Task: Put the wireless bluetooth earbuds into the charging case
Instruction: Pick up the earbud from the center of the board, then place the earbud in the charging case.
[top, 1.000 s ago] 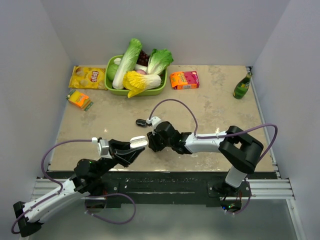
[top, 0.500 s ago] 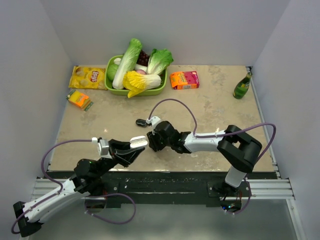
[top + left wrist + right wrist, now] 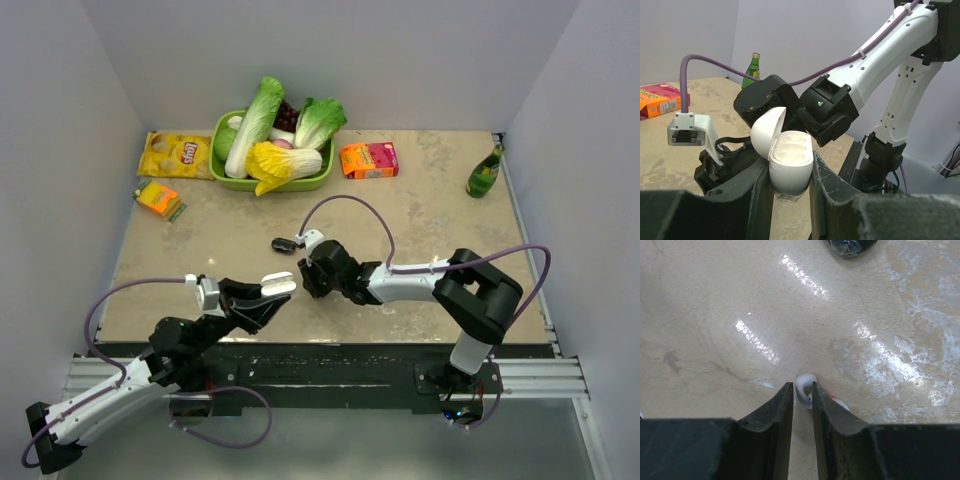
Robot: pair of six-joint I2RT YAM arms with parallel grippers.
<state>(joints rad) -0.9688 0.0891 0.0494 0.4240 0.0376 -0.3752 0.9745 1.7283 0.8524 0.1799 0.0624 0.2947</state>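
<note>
The charging case (image 3: 787,162), a glossy white oval with its lid swung open and both sockets bare, is clamped upright in my left gripper (image 3: 788,170) above the table's near edge; from above, the case (image 3: 278,284) shows at the left gripper (image 3: 272,292). Just to its right my right gripper (image 3: 306,280) reaches down to the tabletop. Its fingertips (image 3: 785,390) are pinched around one small white earbud (image 3: 805,386) that lies on the table, at the right gripper (image 3: 801,388). A second earbud (image 3: 841,404) peeks out beside the right finger.
A small black oval object (image 3: 284,244) lies just beyond the right gripper, also seen as the black object (image 3: 850,245). At the back stand a green basket (image 3: 300,184) of vegetables, a chips bag (image 3: 175,155), an orange box (image 3: 369,159), a green bottle (image 3: 485,172) and a small orange pack (image 3: 159,198).
The right gripper has edged slightly away from the near edge and its jaws have narrowed. The left arm with the case has stayed put.
</note>
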